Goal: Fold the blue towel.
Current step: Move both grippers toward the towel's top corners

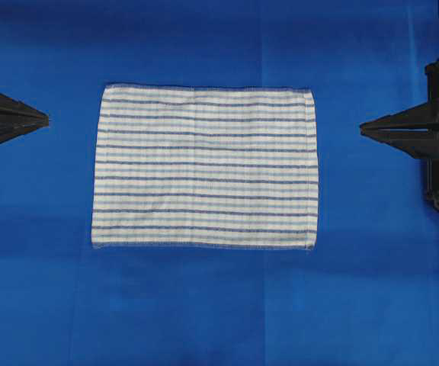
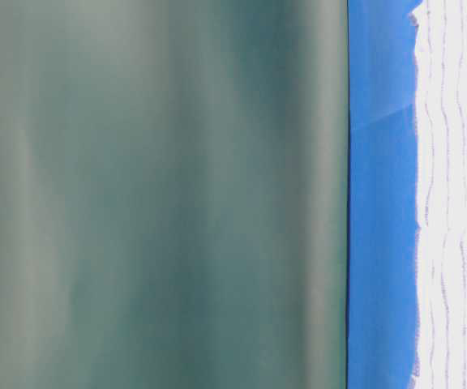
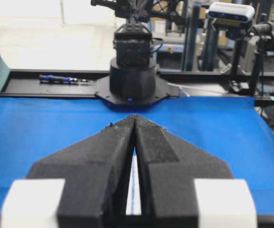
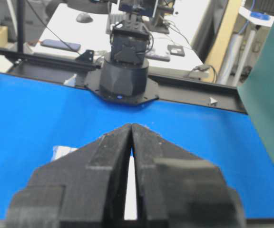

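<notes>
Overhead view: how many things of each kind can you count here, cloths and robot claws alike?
Striped towel: 1
Plain blue table covering: 1
End effectors, both shut and clear of the towel: 2, the left end effector and the right end effector
Total: 4

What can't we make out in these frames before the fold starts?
- Table-level view: a blurred green sheet fills most of the frame; only one strip of the white woven towel with thin blue stripes shows, cut by the right edge.
- Left wrist view: the shut left gripper hides nearly all of the towel.
- Right wrist view: the shut right gripper does the same.
</notes>
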Motion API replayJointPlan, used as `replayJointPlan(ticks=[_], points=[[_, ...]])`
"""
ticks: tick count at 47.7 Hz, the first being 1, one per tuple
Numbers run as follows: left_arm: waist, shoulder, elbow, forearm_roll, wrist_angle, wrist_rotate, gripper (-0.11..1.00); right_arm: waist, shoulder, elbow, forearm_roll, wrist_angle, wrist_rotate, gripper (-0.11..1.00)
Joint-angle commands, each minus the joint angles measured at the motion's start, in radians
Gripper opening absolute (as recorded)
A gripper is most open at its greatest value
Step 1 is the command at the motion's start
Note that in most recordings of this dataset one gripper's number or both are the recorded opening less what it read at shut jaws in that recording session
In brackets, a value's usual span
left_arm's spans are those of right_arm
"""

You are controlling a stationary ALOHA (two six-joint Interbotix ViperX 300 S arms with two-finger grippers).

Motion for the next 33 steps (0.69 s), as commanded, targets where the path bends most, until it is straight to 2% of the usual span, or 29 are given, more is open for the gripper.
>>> replayJointPlan(ticks=[1, 7, 24, 33], points=[[-0.003, 0.017, -0.015, -0.015, 0.002, 0.006, 0.0, -0.006, 0.014, -0.015, 0.0, 0.002, 0.002, 0.0], [0.025, 0.051, -0.015, -0.017, 0.003, 0.006, 0.0, -0.049, 0.035, -0.02, 0.008, 0.038, 0.009, -0.06], [0.163, 0.219, -0.005, -0.017, 0.009, 0.028, 0.0, -0.23, 0.17, -0.005, 0.075, 0.095, 0.017, -0.06], [0.232, 0.321, 0.002, -0.017, 0.011, 0.029, 0.01, -0.305, 0.288, -0.002, 0.084, 0.091, 0.017, 0.03]])
